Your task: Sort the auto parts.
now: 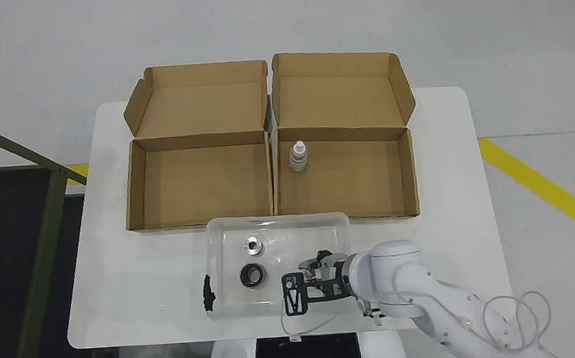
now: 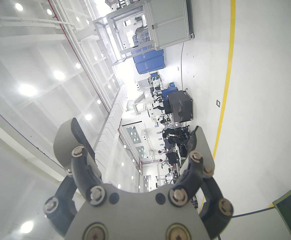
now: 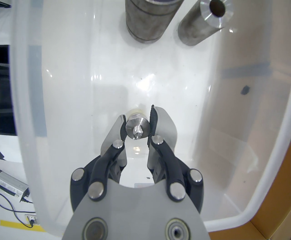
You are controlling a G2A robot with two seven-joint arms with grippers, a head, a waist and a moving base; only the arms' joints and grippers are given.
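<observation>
Right tool [image 3: 137,123] pinching small metal part [image 3: 134,128] in clear bin [image 1: 270,220].
Left tool [image 2: 136,125] spread; two cylinders [image 3: 147,20] stand toward bin's 9 o'clock edge.

A big industrial hall, probably a robotics lab or factory floor. In the top view a yellow floor line [image 1: 544,191] crosses pale polished floor at the frame's right. The left wrist view shows a high ceiling with round lights [image 2: 27,89], a glazed metal-framed enclosure [image 2: 145,27], blue cabinets [image 2: 150,60] and distant crowded workbenches [image 2: 175,141].
</observation>
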